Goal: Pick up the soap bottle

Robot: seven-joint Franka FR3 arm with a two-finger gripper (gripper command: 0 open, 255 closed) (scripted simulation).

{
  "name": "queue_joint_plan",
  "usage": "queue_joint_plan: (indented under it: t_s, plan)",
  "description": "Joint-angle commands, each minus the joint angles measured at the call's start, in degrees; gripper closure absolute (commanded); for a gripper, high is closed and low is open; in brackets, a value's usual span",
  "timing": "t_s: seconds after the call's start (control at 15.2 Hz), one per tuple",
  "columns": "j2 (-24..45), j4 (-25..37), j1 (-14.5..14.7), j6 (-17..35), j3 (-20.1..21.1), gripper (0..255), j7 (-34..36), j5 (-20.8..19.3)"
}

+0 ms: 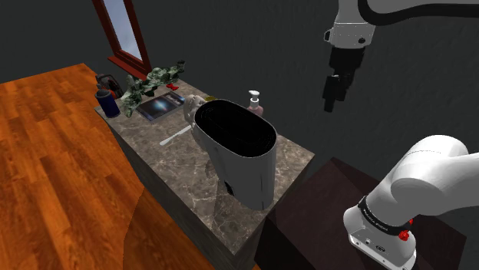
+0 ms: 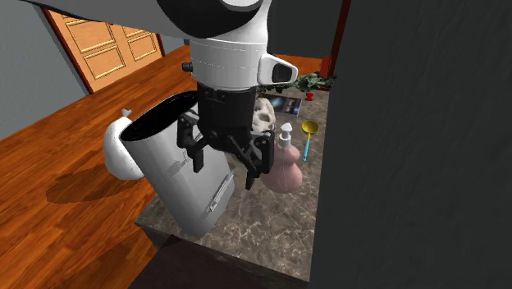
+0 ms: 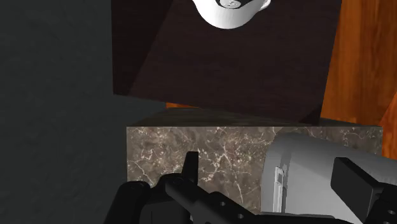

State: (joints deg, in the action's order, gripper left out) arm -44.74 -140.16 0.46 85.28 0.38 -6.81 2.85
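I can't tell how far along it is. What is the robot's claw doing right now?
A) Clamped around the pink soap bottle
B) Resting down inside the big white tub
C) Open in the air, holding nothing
C: the gripper hangs in the air with its fingers apart and nothing between them, while the soap bottle stands on the counter beside the white tub.

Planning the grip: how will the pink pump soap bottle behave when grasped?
The pink, round-bellied soap bottle looks rigid; its wide base probably resists tipping. Its smooth curved sides may slip; the neck under the white pump seems easier.
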Motion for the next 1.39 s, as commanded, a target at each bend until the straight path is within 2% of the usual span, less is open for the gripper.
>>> queue_joint_plan:
  t_s: [0.0, 0.66, 1.32]
  plan:
    - [0.0, 0.0, 0.0, 0.0, 0.0, 0, 0.0, 0.0]
    - [21.8, 9.8, 0.1, 13.6, -0.8, 0, -2.5, -0.4]
    - [43.6, 26.9, 0.2, 20.0, -1.1, 0, -4.6, -0.1]
